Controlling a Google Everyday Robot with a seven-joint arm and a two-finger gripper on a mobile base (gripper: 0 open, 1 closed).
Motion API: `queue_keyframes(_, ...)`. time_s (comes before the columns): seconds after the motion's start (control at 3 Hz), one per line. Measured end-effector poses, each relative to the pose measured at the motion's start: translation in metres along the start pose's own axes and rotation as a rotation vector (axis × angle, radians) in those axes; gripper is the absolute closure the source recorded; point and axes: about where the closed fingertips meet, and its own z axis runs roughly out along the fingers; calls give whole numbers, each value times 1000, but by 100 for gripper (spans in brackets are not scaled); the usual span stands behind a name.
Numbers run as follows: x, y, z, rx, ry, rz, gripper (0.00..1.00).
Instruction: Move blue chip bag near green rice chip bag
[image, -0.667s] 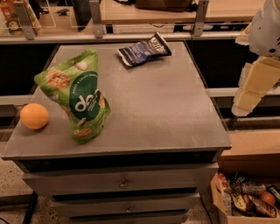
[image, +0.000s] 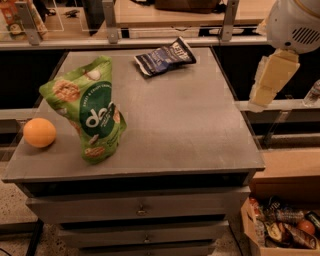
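The blue chip bag (image: 165, 56) lies flat at the far edge of the grey table (image: 190, 125), a small crinkled navy bag with white lettering. The green rice chip bag (image: 90, 112) stands upright near the table's front left, a large bright green pouch with a dark green circle. The two bags are well apart. My gripper (image: 270, 82) hangs from the white arm (image: 295, 22) off the table's right edge, to the right of the blue bag and above table height. It holds nothing that I can see.
An orange ball-like fruit (image: 39, 132) sits at the table's left edge beside the green bag. Drawers (image: 142, 210) run below the table. A cardboard box of snacks (image: 280, 227) stands on the floor at the lower right. A railed counter (image: 165, 15) runs behind.
My gripper has moved a little left, closer to the table's right edge. The bags and the fruit have not moved.
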Motion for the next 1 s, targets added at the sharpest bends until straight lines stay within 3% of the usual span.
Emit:
queue_keyframes(0.67, -12, -88, 36, 190, -44, 17, 0)
queue_keyframes(1.0, -12, -88, 36, 190, -44, 17, 0)
